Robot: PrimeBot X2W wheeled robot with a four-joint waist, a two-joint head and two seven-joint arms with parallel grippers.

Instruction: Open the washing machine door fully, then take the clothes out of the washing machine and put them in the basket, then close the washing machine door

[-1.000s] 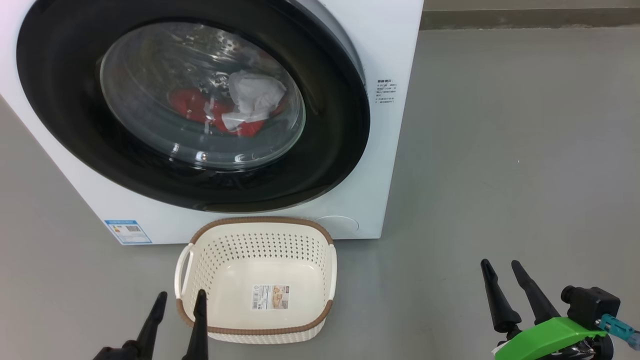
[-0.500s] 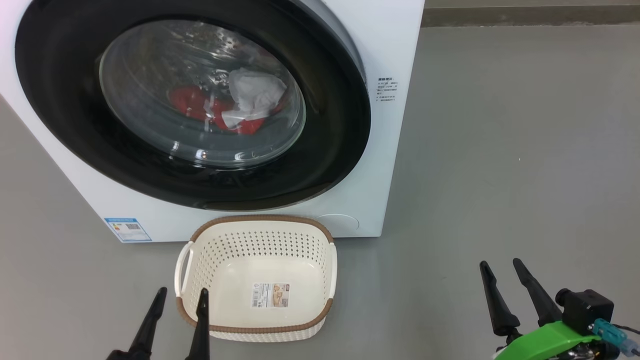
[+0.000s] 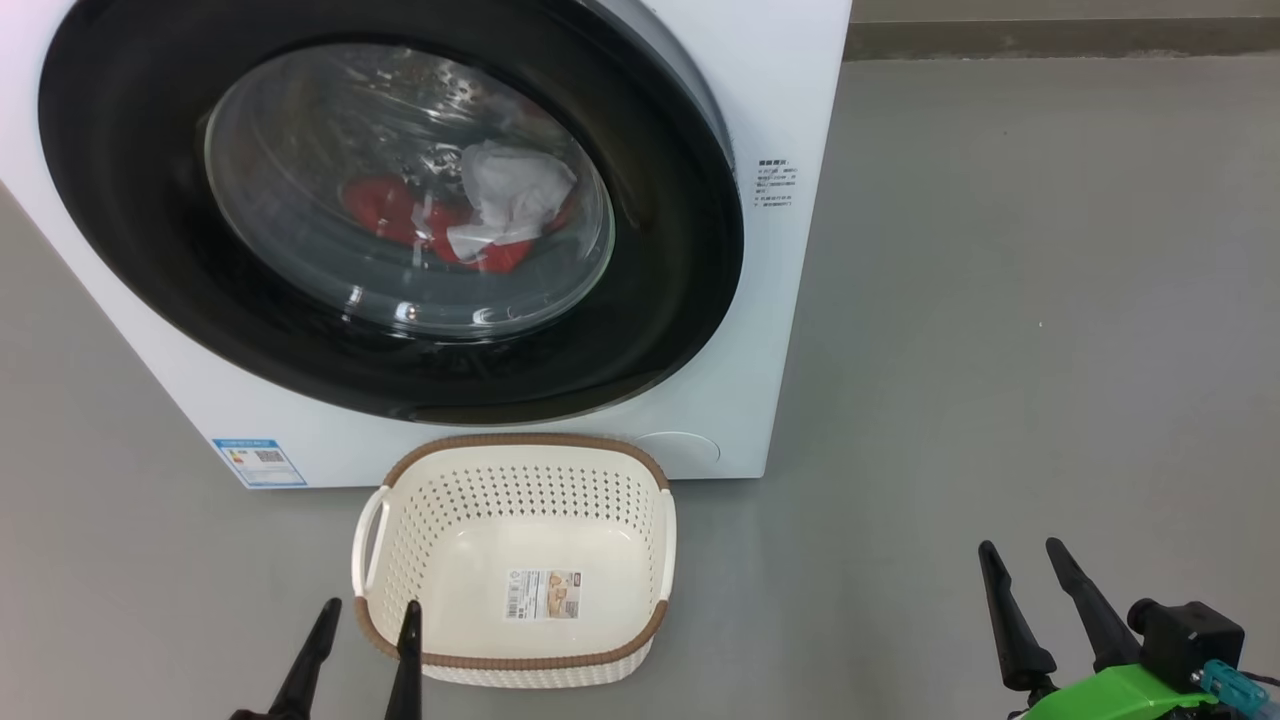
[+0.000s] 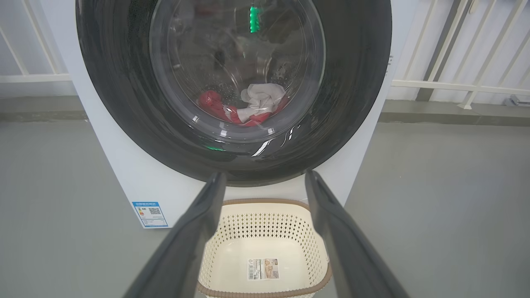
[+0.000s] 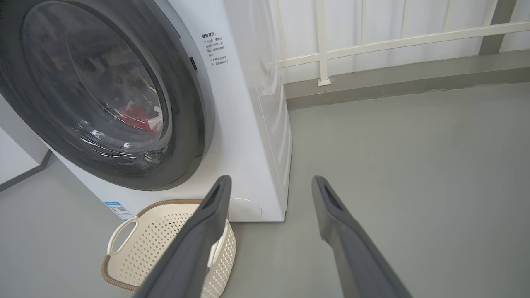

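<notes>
White body on washing machine [image 3: 790, 100], small black print [image 3: 776, 185] on right front. Glossy black rim on washing machine door [image 3: 650, 330], clear glass centre with pale glints. Mid-frame behind glass, clothes [image 3: 460, 225]: bright red plus crumpled white cloth. Lower left of machine front, blue label sticker [image 3: 258, 462]. Cream-white basket [image 3: 525, 442]: walls patterned with rows of small holes, brown woven-look rim, pale paper label [image 3: 545, 594] on bottom. Plain grey floor [image 3: 1000, 300]. Black fingers on left gripper [image 3: 372, 604] and right gripper [image 3: 1018, 545]; lower right, bright green bracket [image 3: 1120, 690], teal plug [image 3: 1225, 680].

One washing machine [image 3: 790, 330], one door [image 3: 685, 250], one basket [image 3: 520, 495]
</notes>
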